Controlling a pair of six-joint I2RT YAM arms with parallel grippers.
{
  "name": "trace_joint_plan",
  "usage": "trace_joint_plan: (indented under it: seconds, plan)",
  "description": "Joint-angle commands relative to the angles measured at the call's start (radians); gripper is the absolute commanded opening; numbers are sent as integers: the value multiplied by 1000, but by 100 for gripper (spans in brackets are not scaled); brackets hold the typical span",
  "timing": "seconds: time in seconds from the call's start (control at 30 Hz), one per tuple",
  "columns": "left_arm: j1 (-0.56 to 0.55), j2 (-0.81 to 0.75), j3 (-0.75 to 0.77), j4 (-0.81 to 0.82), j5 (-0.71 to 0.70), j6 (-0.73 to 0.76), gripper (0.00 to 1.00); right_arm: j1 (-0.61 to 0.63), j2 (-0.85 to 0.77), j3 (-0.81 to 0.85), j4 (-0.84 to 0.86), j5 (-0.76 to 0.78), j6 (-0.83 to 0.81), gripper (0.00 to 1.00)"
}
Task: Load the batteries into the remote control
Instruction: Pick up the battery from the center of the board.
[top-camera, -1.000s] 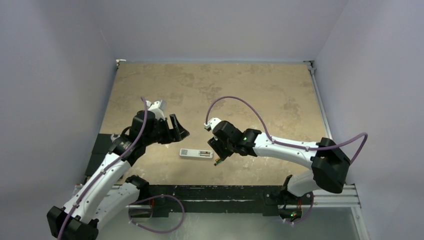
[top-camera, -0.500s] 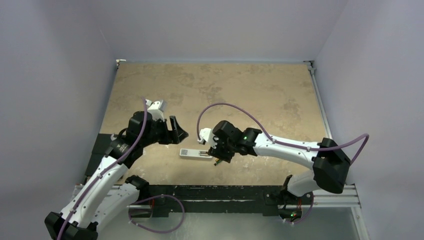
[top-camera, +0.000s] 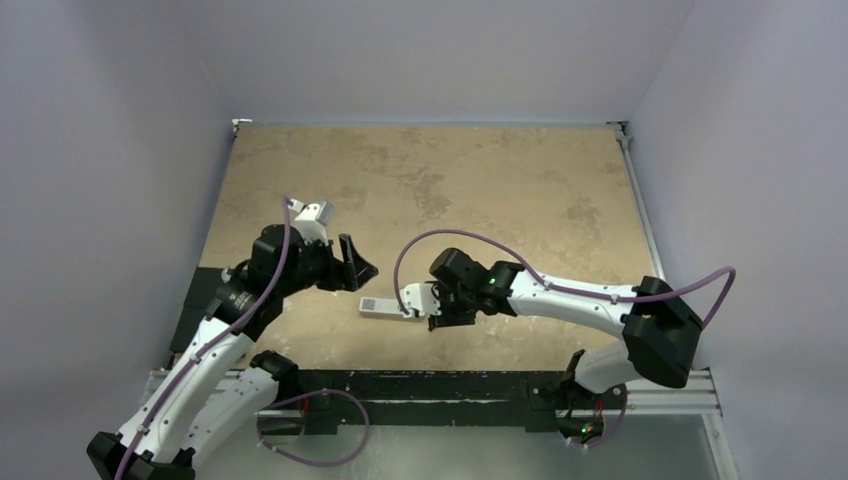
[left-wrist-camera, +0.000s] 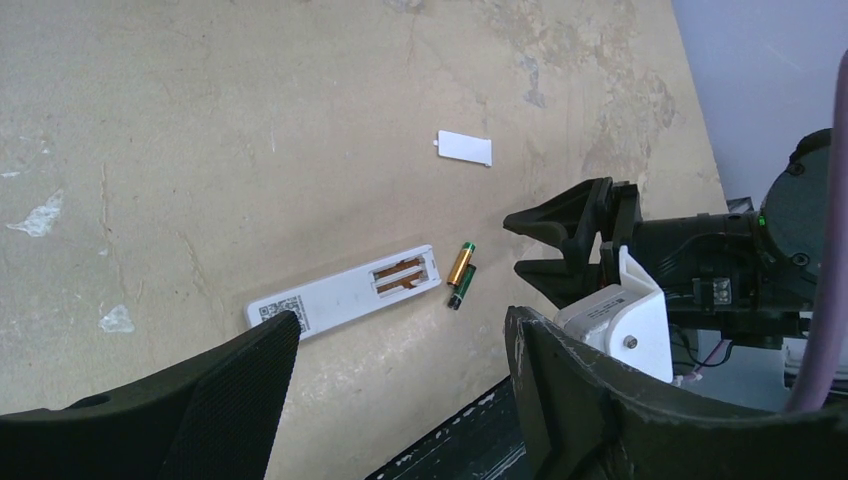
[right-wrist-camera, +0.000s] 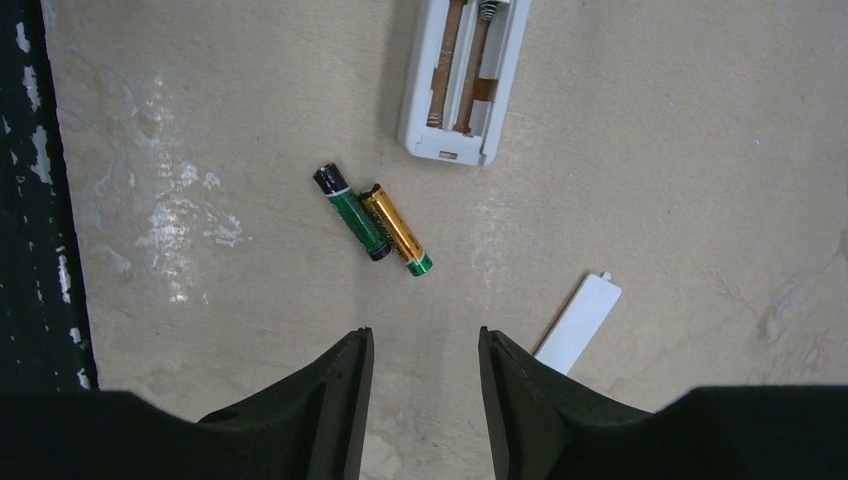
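Working on a mottled tan table (top-camera: 450, 180). Got the left gripper (top-camera: 362, 265) hanging behind the label end of the remote (left-wrist-camera: 345, 293), fingers wide, nothing held. Got the right gripper (right-wrist-camera: 422, 340) hovering just off the remote's bay end, fingers partly apart, nothing held; hides that end from the top camera. Remote itself back-up near the table's front edge, battery bay uncovered. Seeing the loose white cover (right-wrist-camera: 578, 322) flat, off to the far side of the bay end, well apart. Seeing both batteries (right-wrist-camera: 375, 222), one green, one gold, touching side by side, between bay end and right gripper.
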Motion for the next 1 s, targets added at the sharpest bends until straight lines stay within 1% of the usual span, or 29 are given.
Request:
trace_joint_plan:
  seconds: [0.0, 0.3, 0.43, 0.97]
  plan:
    - [5, -17, 13, 43, 27, 14, 75, -9, -8, -16, 29, -52, -113, 49]
    - [5, -27, 8, 45, 21, 12, 76, -25, 85, 2, 55, -91, -158, 44]
    - [5, -31, 7, 44, 19, 13, 76, -28, 125, 8, 56, -77, -169, 42]
    - [6, -28, 4, 50, 7, 10, 78, -33, 193, 59, 67, -106, -201, 41]
